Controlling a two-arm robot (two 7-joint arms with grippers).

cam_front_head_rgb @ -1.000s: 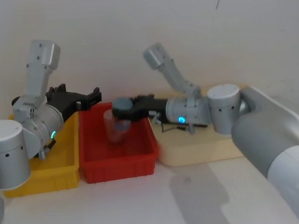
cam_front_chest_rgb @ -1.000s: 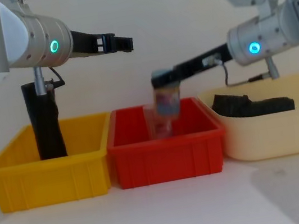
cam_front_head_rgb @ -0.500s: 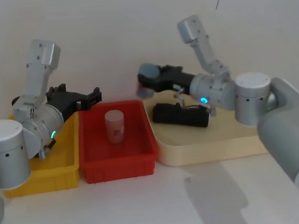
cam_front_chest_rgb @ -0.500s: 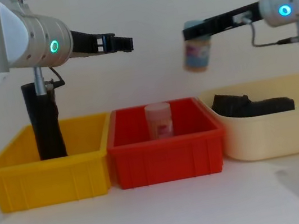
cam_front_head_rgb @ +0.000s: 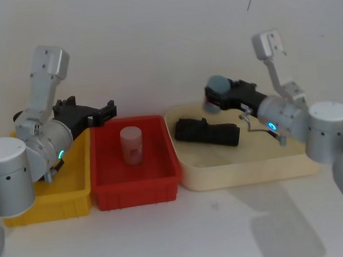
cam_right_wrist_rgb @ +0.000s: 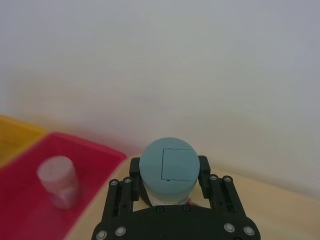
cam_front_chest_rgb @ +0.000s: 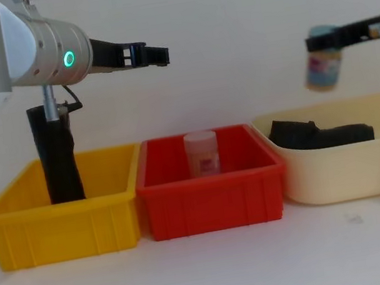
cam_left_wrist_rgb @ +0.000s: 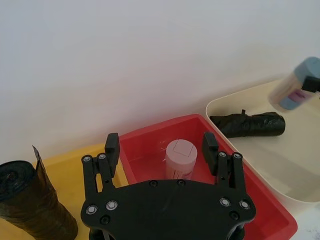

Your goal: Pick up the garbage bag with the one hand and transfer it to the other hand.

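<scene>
One blue-capped bottle (cam_front_chest_rgb: 323,67), label unreadable, in right gripper (cam_right_wrist_rgb: 169,176).

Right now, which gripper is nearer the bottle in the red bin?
Left. The left gripper hovers open above the red bin's left rear corner, near the bottle; the right gripper holds a blue-capped bottle over the cream tray.

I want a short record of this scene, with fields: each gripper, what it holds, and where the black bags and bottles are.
left gripper: jaws open, empty, raised over the yellow bin and red bin
right gripper: shut on the blue-capped bottle, above the cream tray
garbage bag: lying in the cream tray, untouched
black roll: standing upright in the yellow bin
pink-capped bottle: upright in the red bin
</scene>
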